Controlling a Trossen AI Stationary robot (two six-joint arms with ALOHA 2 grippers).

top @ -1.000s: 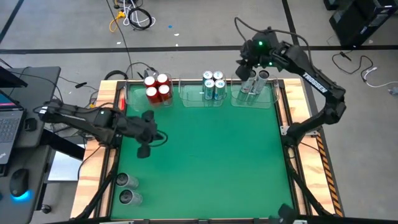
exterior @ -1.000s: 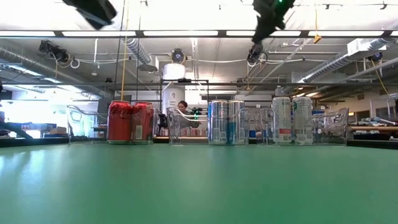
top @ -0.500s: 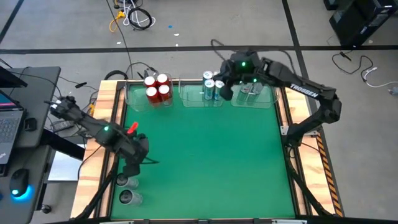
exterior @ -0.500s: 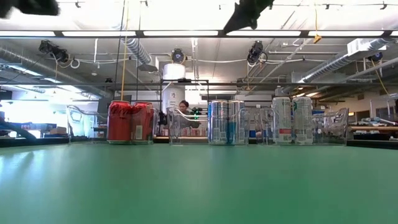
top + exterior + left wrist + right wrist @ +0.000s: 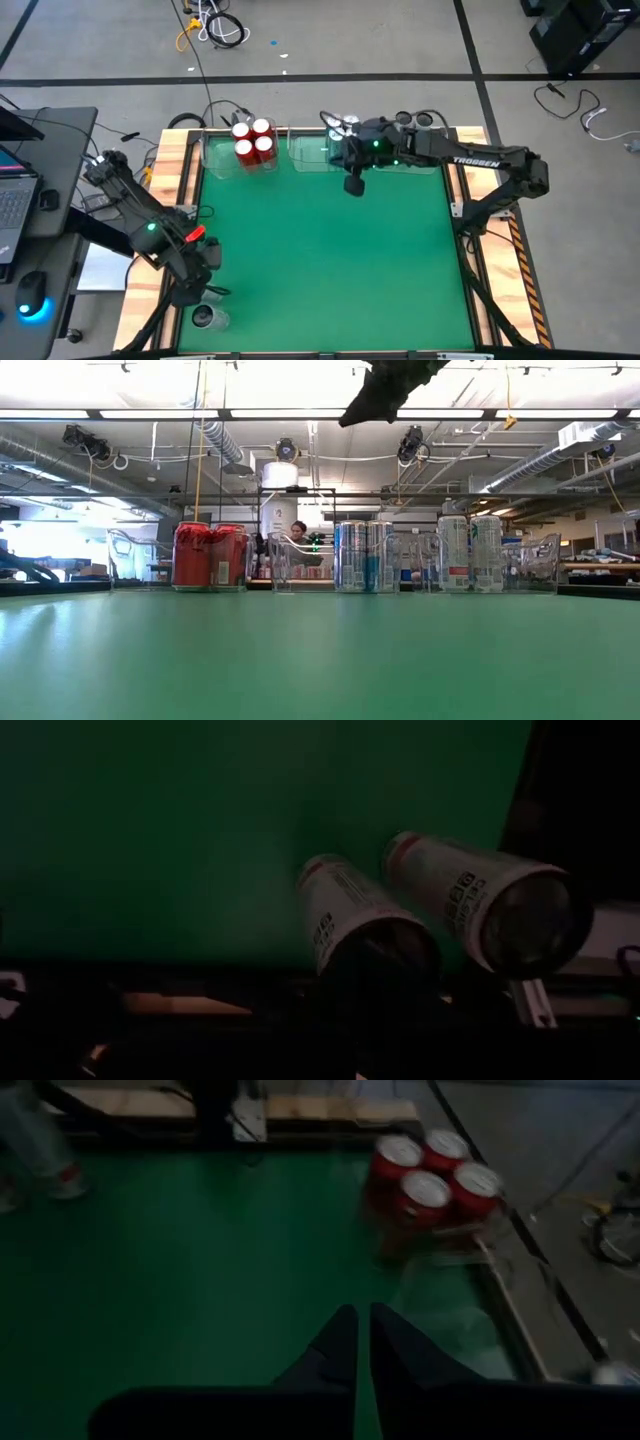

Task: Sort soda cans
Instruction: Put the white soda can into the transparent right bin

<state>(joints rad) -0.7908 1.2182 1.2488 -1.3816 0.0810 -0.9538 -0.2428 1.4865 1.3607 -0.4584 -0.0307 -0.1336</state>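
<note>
Left gripper point(image 5: 197, 287) low over the desk's point(image 5: 330, 260) near-left corner, hovering at two grey cans point(image 5: 430, 915) standing side by side there; gripper shut and empty. Best to centre on the nearer can point(image 5: 207, 291), descend straight, avoid nudging its neighbour point(image 5: 203, 318). Right gripper point(image 5: 360, 1342) clenched and empty, above the desk just before the middle bin point(image 5: 305, 155). Red cans point(image 5: 253, 140) already binned.

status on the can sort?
Left gripper over two loose grey cans. Right gripper shut, empty, near the bins. Nothing blocking.
</note>
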